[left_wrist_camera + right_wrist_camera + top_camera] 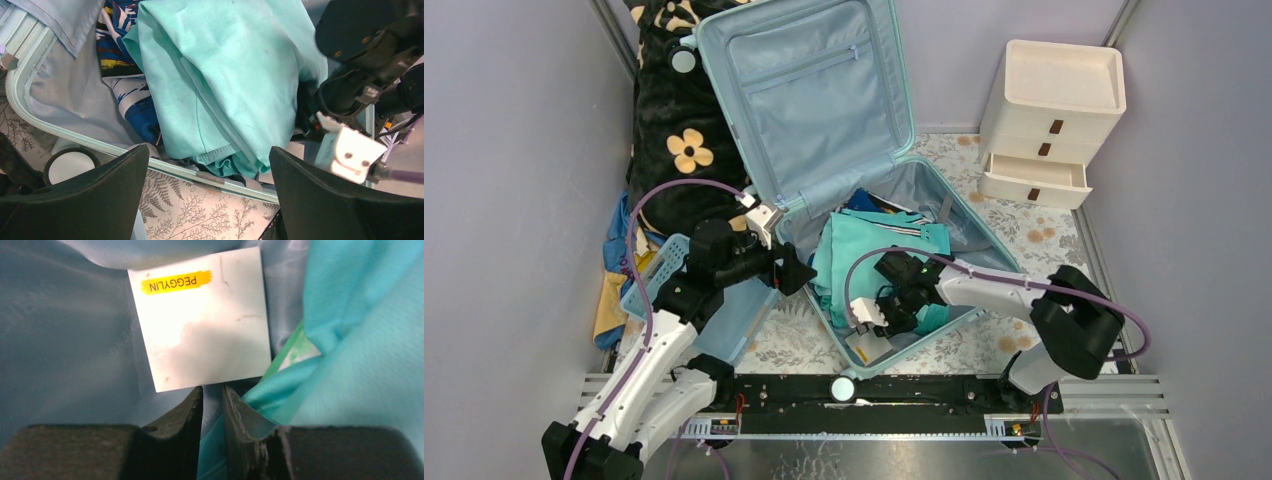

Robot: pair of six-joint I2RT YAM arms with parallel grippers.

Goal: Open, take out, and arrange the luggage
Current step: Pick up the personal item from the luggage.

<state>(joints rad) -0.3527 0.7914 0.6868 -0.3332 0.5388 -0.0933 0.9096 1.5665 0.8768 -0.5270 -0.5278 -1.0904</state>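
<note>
The luggage [804, 100] lies open at the middle of the top view. Its lid leans back toward 12 o'clock, showing a zipped grey-blue lining, and its tub runs down toward 5 o'clock on the floral table [1024, 235]. In the tub a mint-green garment [225, 75] is heaped over a dark blue patterned cloth [114, 50] that shows only along its 10 o'clock side. At 2 o'clock stands a cream drawer unit [1049, 120] with its lowest drawer pulled out. A small blue basket [659, 265] sits at 9 o'clock, just below a black flowered blanket [669, 130]. Table surface shows at 3 to 4 o'clock between the tub's rim and the wall, and in a thin strip at 6 o'clock before the rail. The left gripper [209, 155] hovers over the tub's 9 o'clock rim, fingers spread wide with nothing between them. The right gripper [212, 395] is down inside the tub's near end, fingers a narrow slit apart and pinching nothing visible. The right wrist and top views both show a white card [200, 325] with a yellow "PEGGYLIN" label [175, 282] lying on the lining just past those fingertips. The left wrist and top views both show a wheel [70, 167] by the rim.
</note>
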